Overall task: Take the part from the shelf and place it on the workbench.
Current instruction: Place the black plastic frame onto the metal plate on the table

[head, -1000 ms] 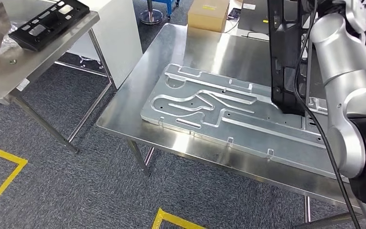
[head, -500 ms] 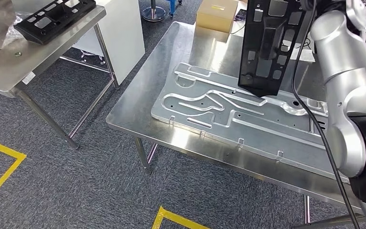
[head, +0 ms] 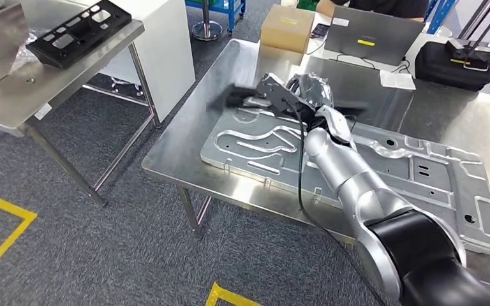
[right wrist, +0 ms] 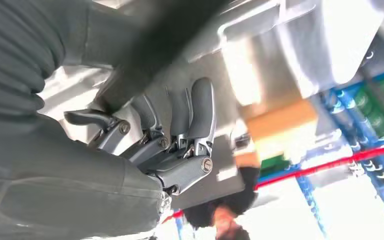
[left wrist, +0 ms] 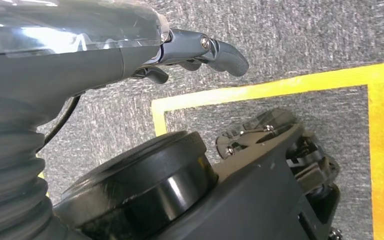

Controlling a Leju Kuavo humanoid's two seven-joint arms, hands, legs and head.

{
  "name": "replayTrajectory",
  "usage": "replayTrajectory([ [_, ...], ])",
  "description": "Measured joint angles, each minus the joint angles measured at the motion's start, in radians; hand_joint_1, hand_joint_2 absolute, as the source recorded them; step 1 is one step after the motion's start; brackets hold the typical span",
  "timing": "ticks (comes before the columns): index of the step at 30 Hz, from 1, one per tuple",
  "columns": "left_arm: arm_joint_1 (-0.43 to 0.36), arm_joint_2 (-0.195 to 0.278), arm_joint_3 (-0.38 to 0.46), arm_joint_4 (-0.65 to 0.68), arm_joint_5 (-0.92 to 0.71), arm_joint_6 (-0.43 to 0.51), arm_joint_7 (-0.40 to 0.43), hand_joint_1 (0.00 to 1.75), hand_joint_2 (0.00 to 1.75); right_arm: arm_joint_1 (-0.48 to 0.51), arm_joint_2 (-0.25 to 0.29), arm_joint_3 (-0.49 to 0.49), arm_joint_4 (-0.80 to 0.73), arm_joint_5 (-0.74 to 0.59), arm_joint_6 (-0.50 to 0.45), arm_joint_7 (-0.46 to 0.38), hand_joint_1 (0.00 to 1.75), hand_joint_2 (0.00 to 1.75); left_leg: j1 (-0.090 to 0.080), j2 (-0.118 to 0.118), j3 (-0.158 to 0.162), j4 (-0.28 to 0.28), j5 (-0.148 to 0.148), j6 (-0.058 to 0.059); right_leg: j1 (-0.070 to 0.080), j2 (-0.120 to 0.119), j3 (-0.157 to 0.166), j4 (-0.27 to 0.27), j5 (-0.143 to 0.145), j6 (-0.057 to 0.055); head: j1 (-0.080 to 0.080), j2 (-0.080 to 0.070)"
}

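Note:
The black plastic part (head: pixel 237 99) is blurred with motion and lies almost flat just above the far left end of the workbench (head: pixel 178 143). My right hand (head: pixel 288 94) grips it from the side, arm stretched out over the embossed metal plate (head: pixel 421 172). In the right wrist view the dark fingers (right wrist: pixel 182 125) wrap around the blurred black part (right wrist: pixel 150 55). My left hand (left wrist: pixel 200 50) hangs over the carpet and holds nothing.
A second black part (head: pixel 80 32) lies on the steel table (head: pixel 13 95) at the left. At the bench's far side stand a cardboard box (head: pixel 287 27), a grey laptop (head: pixel 367 35) and a black case (head: pixel 453 64). A person (head: pixel 383 5) sits behind them.
The part has swung from upright down to nearly flat over the plate's left end, and my right arm has dropped low across the bench with it.

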Motion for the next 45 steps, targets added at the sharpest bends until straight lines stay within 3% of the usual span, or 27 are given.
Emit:
replayTrajectory([
  [7, 0.005, 0.000, 0.000, 0.000, 0.002, 0.004, 0.000, 0.00, 1.75, 0.107, -0.012, -0.001, -0.016, -0.046, -0.019, -0.020, 1.75, 1.75, 0.000, 0.000, -0.007, 0.000, 0.002, -0.001, -0.001, 0.001, -0.005, -0.002, 0.004, -0.002, 0.001, 0.000],
  [16, 0.009, 0.000, 0.000, 0.000, 0.002, 0.016, -0.017, 0.00, 1.75, 0.144, -0.063, -0.018, -0.038, -0.072, -0.020, -0.026, 1.75, 1.75, -0.001, 0.001, -0.007, 0.000, -0.001, 0.002, -0.001, 0.001, -0.005, -0.005, 0.004, -0.002, 0.000, 0.000],
  [27, 0.009, 0.000, 0.000, 0.000, -0.001, 0.020, -0.019, 0.00, 1.75, 0.168, -0.082, -0.027, -0.049, -0.074, -0.033, -0.014, 1.75, 1.75, -0.001, 0.001, -0.007, 0.000, -0.001, 0.003, -0.001, 0.000, -0.005, -0.005, 0.002, 0.001, 0.000, 0.000],
  [33, 0.016, 0.000, 0.000, 0.000, -0.003, 0.027, -0.088, 0.00, 1.75, 0.203, -0.118, -0.051, -0.049, -0.089, -0.045, -0.037, 1.75, 1.75, -0.001, -0.002, -0.006, 0.000, -0.001, 0.003, -0.001, -0.002, -0.003, -0.006, 0.001, 0.001, 0.000, 0.000],
  [40, 0.020, -0.005, 0.034, 0.000, 0.102, -0.004, -0.253, 0.00, 1.75, 0.289, -0.194, -0.112, -0.051, -0.112, -0.073, -0.090, 1.75, 1.75, -0.001, -0.007, -0.005, 0.000, -0.003, 0.006, -0.002, -0.006, 0.002, -0.010, 0.000, 0.001, 0.000, 0.000],
  [45, -0.044, -0.040, 0.065, 0.000, 0.148, 0.008, -0.193, 0.00, 1.75, 0.288, -0.197, -0.121, -0.049, -0.079, -0.072, -0.062, 1.75, 1.75, -0.001, -0.009, -0.004, 0.000, -0.002, 0.007, -0.002, -0.009, 0.005, -0.011, 0.000, 0.002, 0.000, 0.000],
])
